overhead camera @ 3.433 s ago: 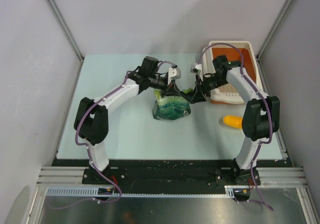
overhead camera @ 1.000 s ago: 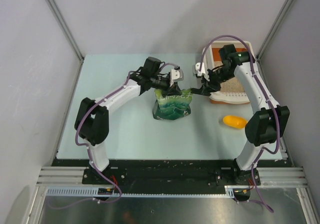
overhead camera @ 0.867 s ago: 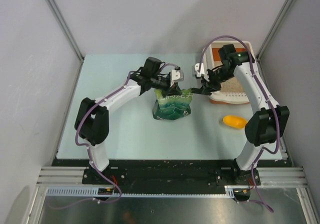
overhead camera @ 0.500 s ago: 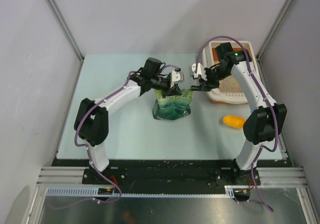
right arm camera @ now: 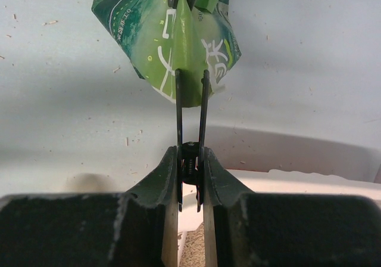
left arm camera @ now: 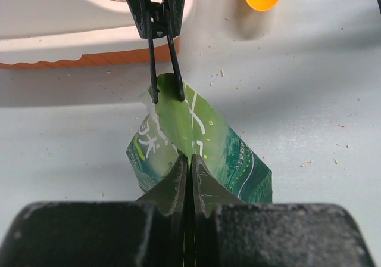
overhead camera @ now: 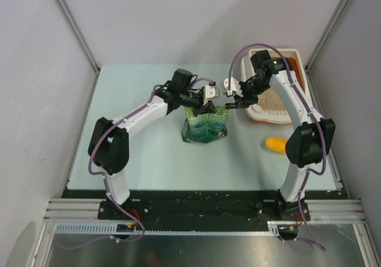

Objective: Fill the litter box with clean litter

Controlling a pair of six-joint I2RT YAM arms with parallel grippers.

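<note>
The green litter bag [overhead camera: 205,126] stands on the table mid-back. My left gripper [overhead camera: 209,103] is shut on its top fold, seen up close in the left wrist view [left arm camera: 186,158] on the bag [left arm camera: 199,145]. My right gripper [right arm camera: 190,152] is shut on a black spring clip [right arm camera: 190,109], whose two thin prongs straddle the bag's [right arm camera: 172,34] top edge. The litter box [overhead camera: 269,118], orange with a white rim, sits at the back right with clean litter [overhead camera: 275,100] in it; part lies under the right arm.
A yellow-orange scoop [overhead camera: 277,143] lies on the table in front of the litter box, right of the bag. Loose granules speckle the tabletop [left arm camera: 309,100]. The enclosure's walls and metal posts close in the back and both sides.
The right arm has swung back and slightly to the right, carrying its gripper a little higher. The left arm and the bag have hardly moved.
</note>
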